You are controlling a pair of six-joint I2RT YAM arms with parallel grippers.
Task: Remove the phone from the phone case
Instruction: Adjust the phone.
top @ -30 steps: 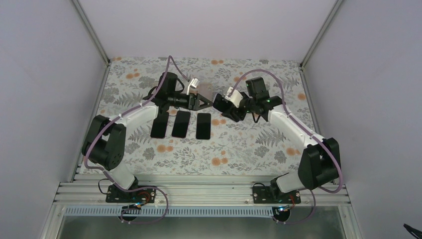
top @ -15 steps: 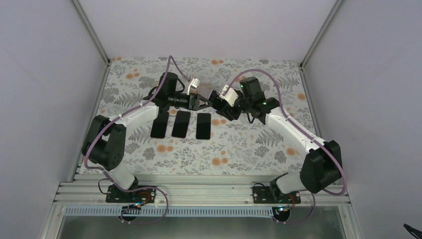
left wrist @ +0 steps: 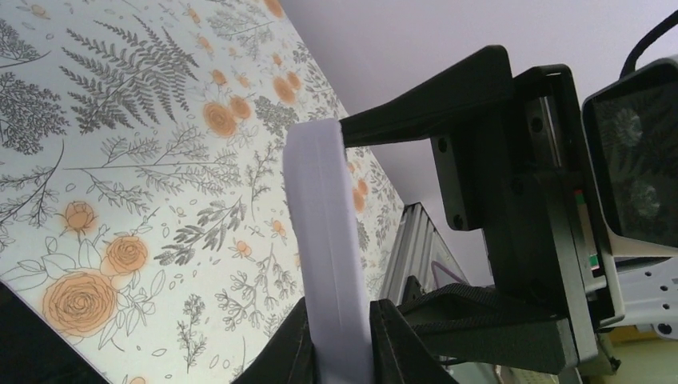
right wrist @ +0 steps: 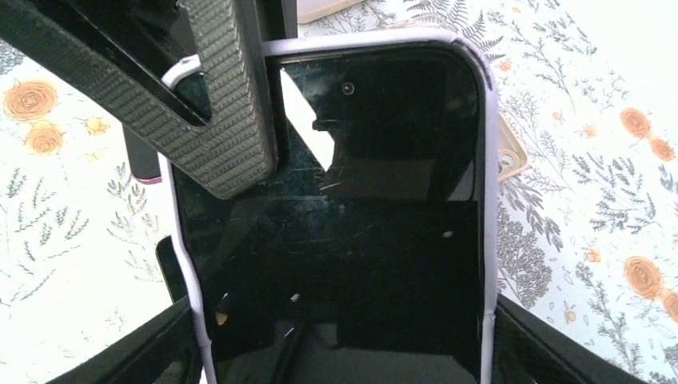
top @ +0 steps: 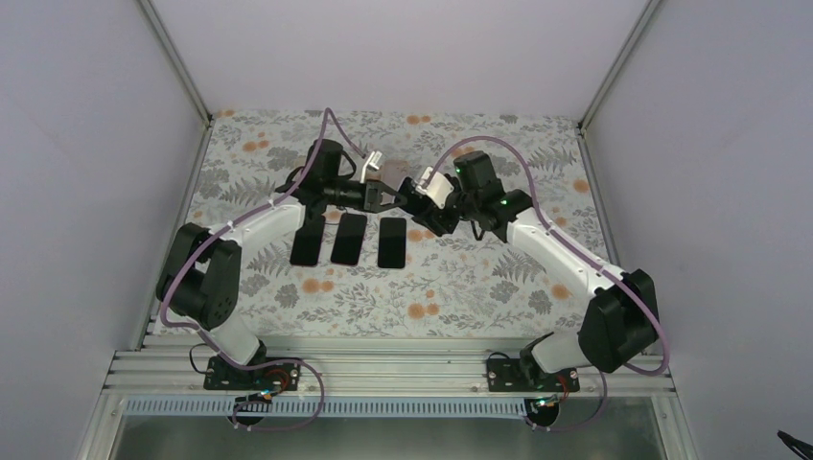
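Phone case (left wrist: 324, 240) aloft in left claw (left wrist: 340, 346) and right claw (right wrist: 344, 356)

I count three bare phones (top: 349, 238) in a row on the desk (top: 460, 287), near one cased phone (right wrist: 344, 240).

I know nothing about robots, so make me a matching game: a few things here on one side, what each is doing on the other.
Things:
1. left gripper
2. right gripper
3. three black slabs
4. phone

States:
a. lying in a row on the table
b. inside the lilac case, held off the table
c. pinching the case's thin edge
d. gripping across the phone's width

Pairs: 1-c, 2-d, 3-a, 4-b
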